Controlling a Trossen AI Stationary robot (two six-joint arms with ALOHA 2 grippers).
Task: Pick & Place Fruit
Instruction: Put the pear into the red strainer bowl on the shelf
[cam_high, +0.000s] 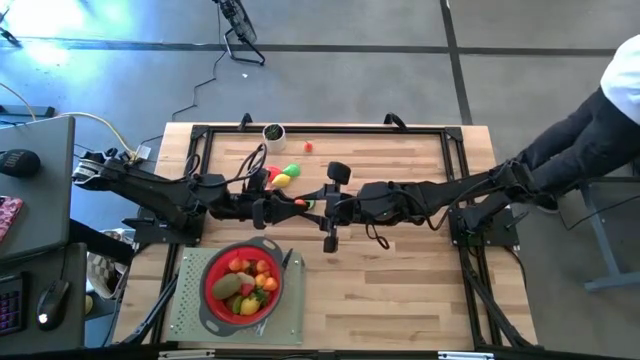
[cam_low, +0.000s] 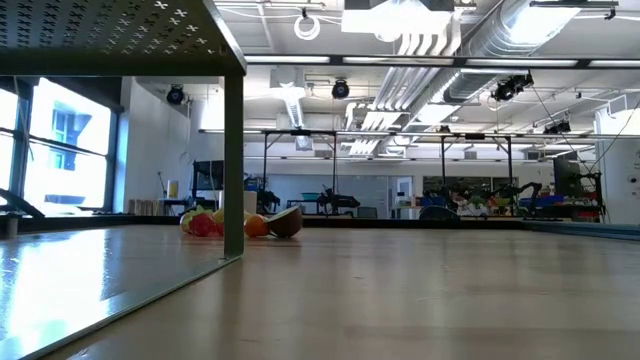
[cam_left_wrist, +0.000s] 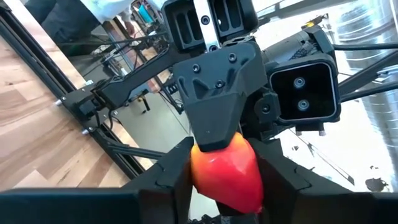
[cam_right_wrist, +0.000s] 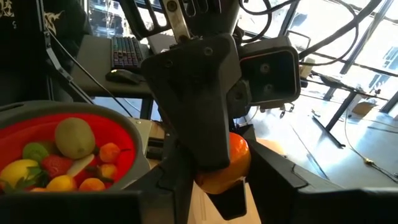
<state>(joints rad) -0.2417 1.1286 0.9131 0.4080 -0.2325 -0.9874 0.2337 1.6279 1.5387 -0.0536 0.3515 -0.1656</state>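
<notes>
— Where is the fruit that's being handled?

— Up off the desk, beyond the red strainer and a little toward the right arm's side of it. It's one red-orange fruit, and both arms have it.

— Both at once?

— Yes. The left gripper has its jaws pinching the red-orange fruit from either side, and the right gripper comes at it head-on from the opposite side, its jaws pinching the same piece. The two grippers meet nose to nose (each wrist view is mostly filled by the other arm's gripper, with one of its dark fingers lying over the fruit).

— And the strainer itself?

— It sits on a pale green metal stand near the desk's front edge, on the left arm's side. Inside lie several toy fruits: yellow, orange, red and green ones, with a larger greenish one on top.

— Anything loose on the desk?

— A small cluster of loose fruits, yellow, green and red, lies beyond the strainer, past the left arm. Farther still from the strainer is a single small red fruit, and near it a white-rimmed cup by the desk's back edge.

— Anyone around?

— A person's dark trouser legs show well off to the right arm's side of the strainer, outside the desk frame.
</notes>
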